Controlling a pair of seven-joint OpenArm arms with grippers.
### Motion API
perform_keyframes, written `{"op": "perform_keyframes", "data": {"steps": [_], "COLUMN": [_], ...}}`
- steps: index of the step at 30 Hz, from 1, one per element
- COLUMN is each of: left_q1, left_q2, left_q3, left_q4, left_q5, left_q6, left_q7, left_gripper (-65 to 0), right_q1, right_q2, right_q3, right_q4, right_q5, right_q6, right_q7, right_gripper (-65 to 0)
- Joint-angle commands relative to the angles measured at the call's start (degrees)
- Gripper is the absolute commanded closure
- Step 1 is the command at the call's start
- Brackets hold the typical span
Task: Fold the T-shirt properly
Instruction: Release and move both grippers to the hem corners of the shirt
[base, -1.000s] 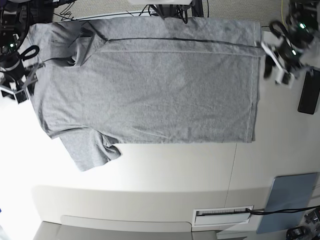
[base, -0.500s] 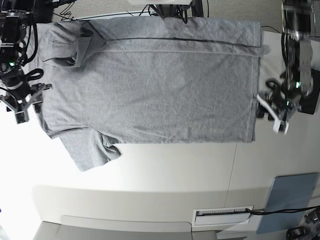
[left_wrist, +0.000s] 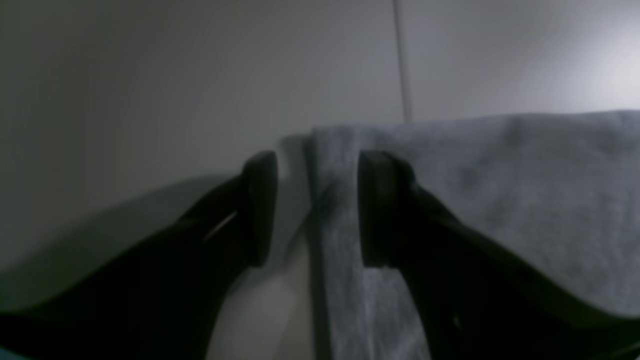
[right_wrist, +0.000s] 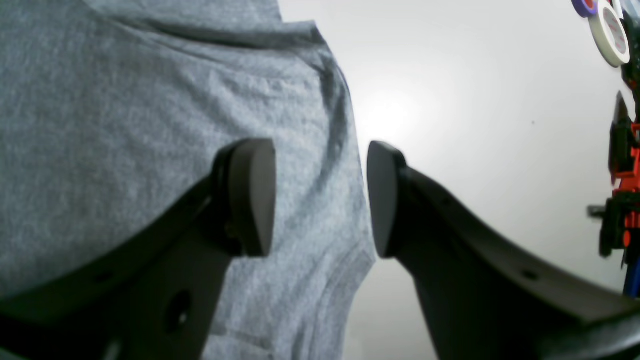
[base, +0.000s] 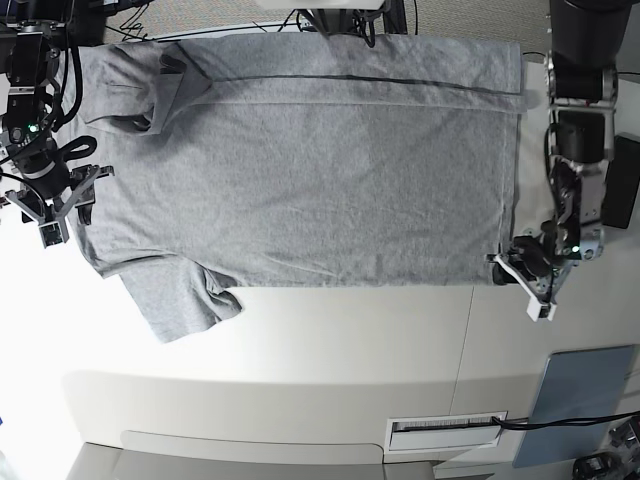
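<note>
Black arms, black cabling, white gripper mounts; matte black curved jaws.

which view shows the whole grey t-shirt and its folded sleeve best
The base view: the light heather-grey cotton T-shirt lies spread flat there, one sleeve folded in along its far edge. The left wrist view shows only a hem corner between the open left gripper; the right wrist view only an edge by the open right gripper.
</note>
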Motion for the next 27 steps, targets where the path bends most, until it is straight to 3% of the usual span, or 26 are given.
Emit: {"op": "perform_keyframes", "data": {"steps": [1,3,6,9,14,17,21,27], "left_q1": [-2.62,-3.28,-3.06,-2.86,-2.78,-2.78,-2.75,-2.60], "left_q2": [-0.74,-0.59,-0.44,0.33,1.27,0.90,0.81,0.83], "left_q3": [-0.35,-0.35,-0.35,-0.35,-0.35,-0.35,-0.35,-0.35], "left_q4": [-0.63,-2.82,-3.63,-3.63,-3.63,-3.63,-3.63,-3.63], "left_q5": [0.22,0.50,0.26,-0.20,-0.59,-0.59,0.57,2.51], "left_q6": [-0.04,-0.83,-7.23,-10.38,-9.90,-8.79,-8.98,-8.98], "left_q7": [-0.57,-0.61,-0.11,1.44,1.90,1.95,1.97,1.97], "left_gripper": [-27.1,-27.1,-27.1,-26.8,-16.0,-1.2,0.0,0.0], "right_q1": [0.68,0.66,0.81,0.98,1.77,1.92,6.88,22.97], "right_q2": [1.29,1.29,1.27,1.29,1.27,1.27,1.27,1.29], "right_q3": [0.55,0.55,0.55,0.55,0.55,0.55,0.13,-9.01], "right_q4": [0.72,0.72,0.72,0.72,0.72,-0.42,-7.54,-23.98], "right_q5": [-0.15,-0.15,-0.15,-0.15,-0.20,-1.49,-2.01,-2.05], "right_q6": [-0.52,-0.52,-0.52,-0.52,-0.55,-0.33,3.21,3.43], "right_q7": [1.05,1.05,1.07,1.05,1.36,6.03,8.55,5.75], "right_gripper": [-29.2,-29.2,-29.2,-29.2,-29.2,-29.2,-29.2,-29.2]}}
